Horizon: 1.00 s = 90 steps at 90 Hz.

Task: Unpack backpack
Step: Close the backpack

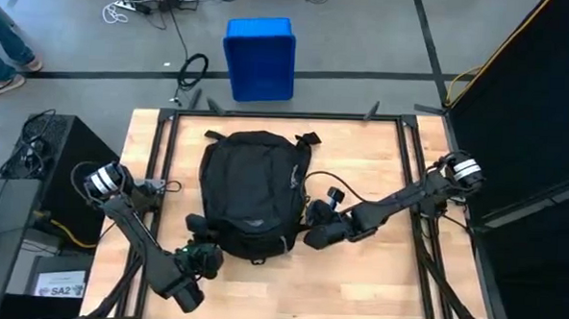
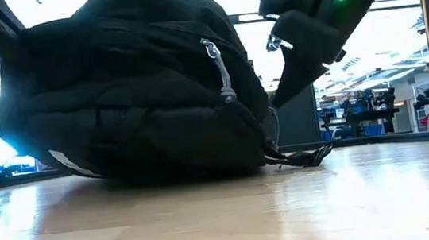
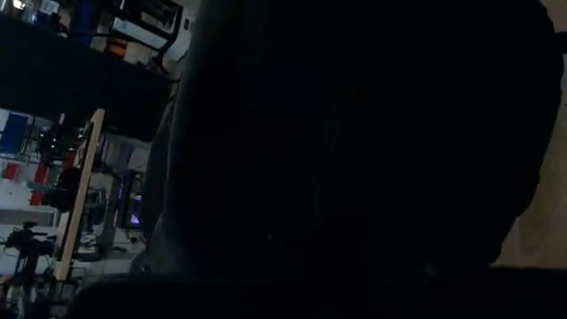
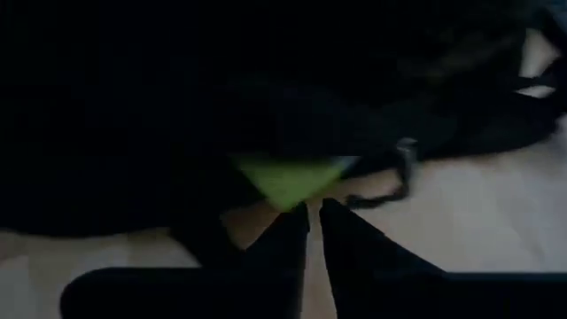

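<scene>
Black fabric fills much of the low view: the backpack (image 2: 132, 97) lies on its side right up close, bulging, zipper pull (image 2: 221, 67) dangling on its flank. From above it sits about midway between the table's (image 1: 376, 269) side edges, rounded end toward the near edge, shoulder straps toward the far edge.

Both arms close in on that near end. Right gripper (image 4: 314, 217) is down at the pack's right lower flank, its two fingers pressed nearly together with only a thin slit between them, tips aimed at a bright yellow-green patch (image 4: 288, 177) under the dark fabric. Whether they pinch a fold or a tab I cannot tell; nothing shows between them. My read is that it is hunting for the zipper or an opening there.

Left gripper (image 1: 203, 257) is tucked against the pack's left lower corner; its own camera sees mostly dark cloth, so spread or clamped, I cannot tell. Probably it steadies the bag so a pull from the other side won't drag it.

Pack looks zipped, nothing unpacked yet.
</scene>
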### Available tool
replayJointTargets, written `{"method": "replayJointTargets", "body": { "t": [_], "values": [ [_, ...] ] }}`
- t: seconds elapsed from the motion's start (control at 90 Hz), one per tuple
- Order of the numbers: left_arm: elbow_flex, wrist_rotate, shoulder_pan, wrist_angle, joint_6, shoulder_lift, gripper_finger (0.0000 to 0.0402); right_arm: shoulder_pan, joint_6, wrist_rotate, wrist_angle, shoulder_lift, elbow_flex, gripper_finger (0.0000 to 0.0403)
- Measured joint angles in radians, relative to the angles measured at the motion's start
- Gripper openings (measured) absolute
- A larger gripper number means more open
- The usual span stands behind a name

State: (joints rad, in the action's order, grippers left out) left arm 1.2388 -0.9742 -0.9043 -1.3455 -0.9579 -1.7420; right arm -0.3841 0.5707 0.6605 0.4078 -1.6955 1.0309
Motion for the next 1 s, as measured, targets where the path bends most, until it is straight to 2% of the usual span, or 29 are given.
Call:
{"method": "replayJointTargets", "body": {
  "t": [0.167,0.356,0.567,0.656,0.756,0.911,1.0],
  "values": [
    [0.0,0.001,0.0,0.012,-0.018,0.0,0.0026,-0.022,-0.101,-0.04,-0.168,-0.004,0.0,0.0046],
    [0.017,-0.005,0.0,0.006,0.007,0.0,0.0106,-0.027,-0.197,-0.082,-0.367,-0.004,0.0,0.0063],
    [0.096,-0.17,0.01,0.042,0.043,0.0,0.02,0.011,-0.225,-0.114,-0.422,-0.004,0.0,0.0068],
    [0.11,-0.183,0.029,0.163,0.135,0.0,0.0226,0.025,-0.225,-0.139,-0.428,-0.004,0.0,0.0066],
    [0.105,-0.154,0.063,0.393,0.339,-0.003,0.0245,0.031,-0.225,-0.149,-0.448,-0.004,0.0,0.0066],
    [0.1,-0.051,0.128,0.758,0.676,-0.059,0.0253,0.033,-0.225,-0.155,-0.468,-0.005,0.0,0.0068],
    [0.099,-0.048,0.156,0.837,0.76,-0.1,0.0253,0.033,-0.225,-0.159,-0.469,-0.005,0.0,0.0067]
  ]
}}
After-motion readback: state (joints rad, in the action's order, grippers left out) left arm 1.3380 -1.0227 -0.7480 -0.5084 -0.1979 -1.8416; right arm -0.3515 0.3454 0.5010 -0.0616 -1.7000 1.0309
